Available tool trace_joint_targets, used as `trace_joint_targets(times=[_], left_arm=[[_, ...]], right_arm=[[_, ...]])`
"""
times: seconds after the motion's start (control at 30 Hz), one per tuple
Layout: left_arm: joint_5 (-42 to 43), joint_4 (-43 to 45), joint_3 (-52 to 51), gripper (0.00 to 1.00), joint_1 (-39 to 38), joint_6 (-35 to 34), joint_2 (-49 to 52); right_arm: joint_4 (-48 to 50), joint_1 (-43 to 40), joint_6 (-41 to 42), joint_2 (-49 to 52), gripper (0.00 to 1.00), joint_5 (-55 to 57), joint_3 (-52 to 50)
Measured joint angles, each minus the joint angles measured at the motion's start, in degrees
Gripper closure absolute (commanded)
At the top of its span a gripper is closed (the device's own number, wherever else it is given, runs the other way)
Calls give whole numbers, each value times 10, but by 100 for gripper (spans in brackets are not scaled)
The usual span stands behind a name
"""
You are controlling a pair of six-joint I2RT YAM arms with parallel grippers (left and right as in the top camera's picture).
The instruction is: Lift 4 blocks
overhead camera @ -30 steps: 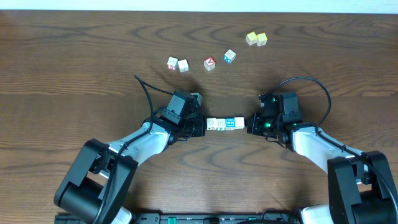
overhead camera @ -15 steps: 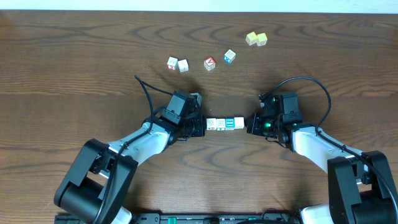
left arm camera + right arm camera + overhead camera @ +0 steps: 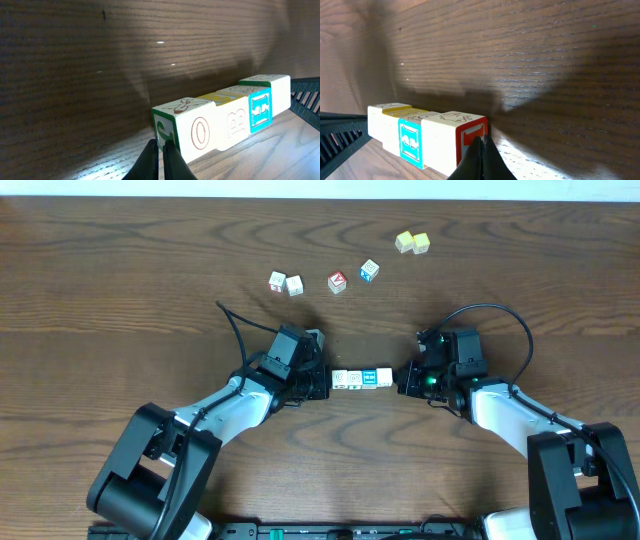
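Observation:
A short row of several small printed blocks (image 3: 362, 379) sits end to end between my two grippers at the table's middle. My left gripper (image 3: 325, 380) is shut, and its tips press the green-faced end block (image 3: 165, 131). My right gripper (image 3: 398, 379) is shut too, with its tips against the red-faced end block (image 3: 471, 139). Both wrist views show cream faces and one bright blue face (image 3: 260, 111) (image 3: 410, 143). A shadow lies under the row, which seems to hang just off the wood. Neither gripper (image 3: 161, 150) (image 3: 481, 142) has anything between its fingers.
Loose cubes lie at the back of the table: two white ones (image 3: 285, 283), a red-faced one (image 3: 337, 281), a blue one (image 3: 369, 270) and a yellow pair (image 3: 412, 242). A black cable (image 3: 232, 325) arcs behind each arm.

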Motion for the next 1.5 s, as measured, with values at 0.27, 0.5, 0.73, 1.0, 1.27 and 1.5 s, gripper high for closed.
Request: trace_joint_targets(times=[0.27,0.5,0.73,1.0,1.27,1.5], left_arm=[[0,0,0,93,0,0,0],[0,0,0,93,0,0,-1],[0,0,0,93,1,0,-9],[0,0,0,93,3,0,-13],[0,0,0,93,3,0,-13],[0,-1,0,93,3,0,-13]], right_arm=[[0,0,0,0,99,-1,0],[1,0,0,0,99,-2,0],[1,0,0,0,99,-3,0],[1,0,0,0,99,-6,0],[0,0,0,0,99,-6,0],[-12,0,-2,-26,99,-6,0]])
